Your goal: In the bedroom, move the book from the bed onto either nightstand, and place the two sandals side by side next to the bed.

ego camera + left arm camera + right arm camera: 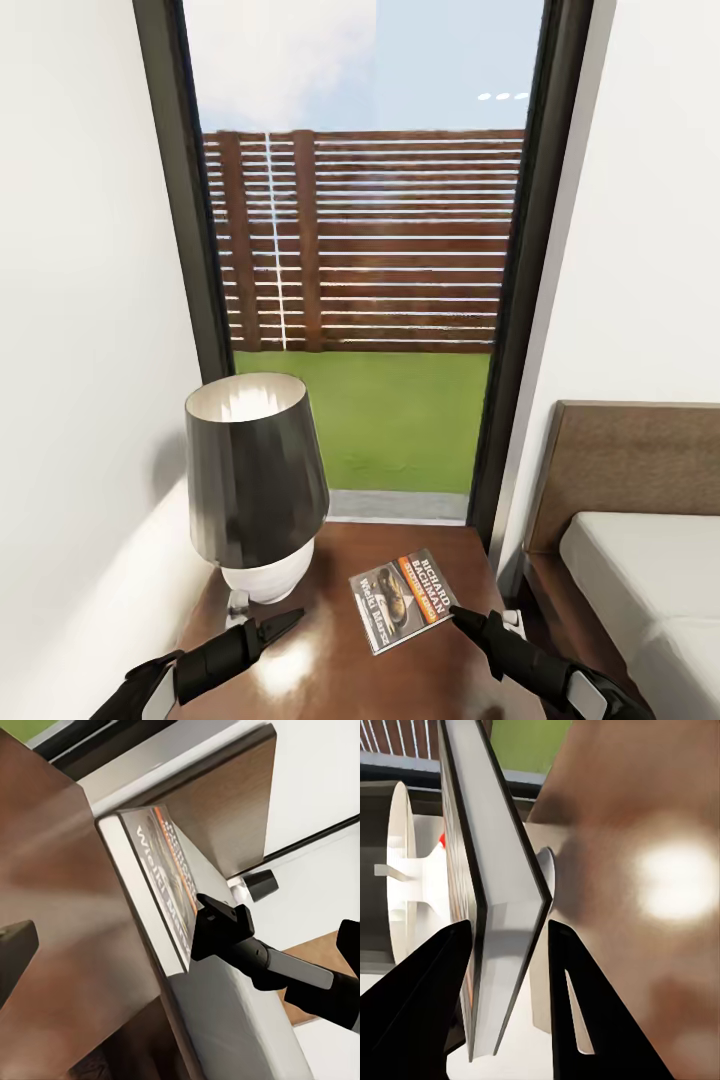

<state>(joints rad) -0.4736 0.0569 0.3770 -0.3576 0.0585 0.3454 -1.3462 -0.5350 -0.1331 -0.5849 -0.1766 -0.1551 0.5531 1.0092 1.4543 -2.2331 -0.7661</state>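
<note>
Above the nightstand, beside the black-shaded lamp, the book is being held face up over the glossy dark tabletop, its long axis running from the front edge back toward the window and skewed a little, so that its near right corner is pointing at the right tool. That tool is reaching in from the bed side; in the right wrist view its two fingers are standing apart on either side of the book's thin edge, gripping it. The left tool is idling near the lamp base, and whether it is apart or together cannot be told. Judging by this, the right arm is the nearer one, and the coming move is turning on lowering the book onto the tabletop
</note>
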